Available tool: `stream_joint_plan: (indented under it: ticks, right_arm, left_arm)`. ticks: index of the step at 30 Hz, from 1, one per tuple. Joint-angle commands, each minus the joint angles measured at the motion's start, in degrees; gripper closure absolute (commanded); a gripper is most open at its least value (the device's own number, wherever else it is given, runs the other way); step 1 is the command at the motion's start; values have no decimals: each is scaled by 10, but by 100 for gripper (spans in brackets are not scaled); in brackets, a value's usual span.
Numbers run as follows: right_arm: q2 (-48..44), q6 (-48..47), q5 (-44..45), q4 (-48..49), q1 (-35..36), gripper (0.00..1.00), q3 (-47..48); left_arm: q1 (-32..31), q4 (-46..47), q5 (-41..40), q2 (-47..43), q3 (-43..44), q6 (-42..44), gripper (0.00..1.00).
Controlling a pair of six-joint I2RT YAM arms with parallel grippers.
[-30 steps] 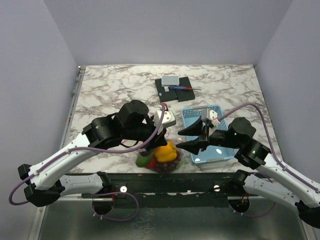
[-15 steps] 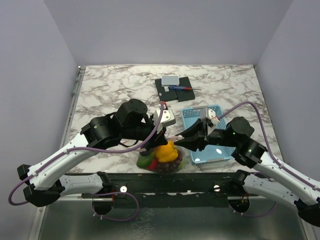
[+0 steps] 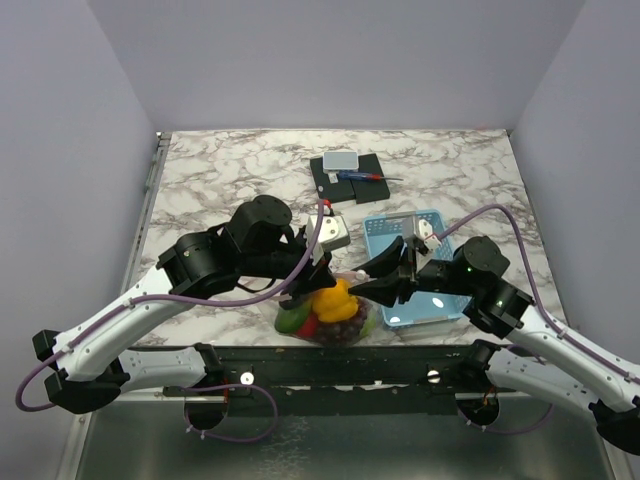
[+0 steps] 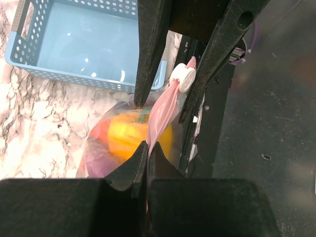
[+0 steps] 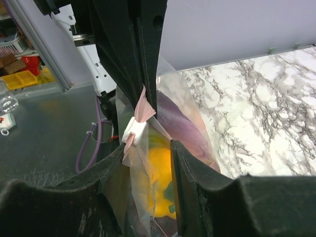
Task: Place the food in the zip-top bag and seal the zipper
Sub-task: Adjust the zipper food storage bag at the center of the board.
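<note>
Nearest to us, below the table's edge, lies a dull grey sheet-metal floor (image 3: 330, 440). Above it a black rail (image 3: 330, 362) runs between the two arm bases. Just past the rail, on the white marble-patterned tabletop (image 3: 220, 170) veined in grey, stands the clear, pink-tinted, crinkly zip-top bag (image 3: 362, 320). Through its plastic we see the toy food (image 3: 335, 300): a yellow piece on top, green and red at its left, dark purple beneath.

The bag's top is drawn upward into its thin pink zipper strip (image 4: 163, 106). The left gripper (image 4: 147, 148) is clamped tight on that strip, and the pink plastic runs out between its pressed jaws. The right gripper (image 5: 148, 148) straddles the bag's neck with its jaws parted. A small white plastic slider (image 5: 134, 131) on the strip sits between them, touching one finger and apart from the other, so we read this gripper as pinching nothing.

Just beyond, to the bag's right, sits a light-blue perforated plastic basket (image 3: 400, 220). Farther back, near the middle, lie flat black pads (image 3: 326, 186) bearing a pale grey block (image 3: 340, 160) and a blue-and-red pen-like tool (image 3: 365, 177). Plain lavender walls (image 3: 330, 60) close in the table on the left, far and right sides.
</note>
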Motion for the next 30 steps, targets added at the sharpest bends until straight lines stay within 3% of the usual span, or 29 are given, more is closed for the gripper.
stream_joint_plan:
  ticks: [1, 6, 13, 24, 27, 30]
  right_arm:
    - [-11, 15, -3, 25, 1, 59, -15]
    - [-11, 19, -9, 31, 1, 65, -10]
    - [-2, 22, -12, 37, 1, 66, -4]
    - [8, 24, -17, 38, 1, 86, 0]
    - [9, 21, -19, 33, 1, 98, 4]
    - [14, 20, -27, 20, 1, 99, 12]
  left_arm:
    - [-2, 48, 22, -9, 27, -7, 100]
    - [-2, 48, 23, -8, 25, -6, 100]
    - [-3, 49, 27, -8, 21, -7, 100]
    - [-2, 49, 29, -10, 14, -19, 100]
    - [-2, 51, 33, -9, 8, -18, 100]
    - [-2, 53, 36, -10, 1, -18, 100]
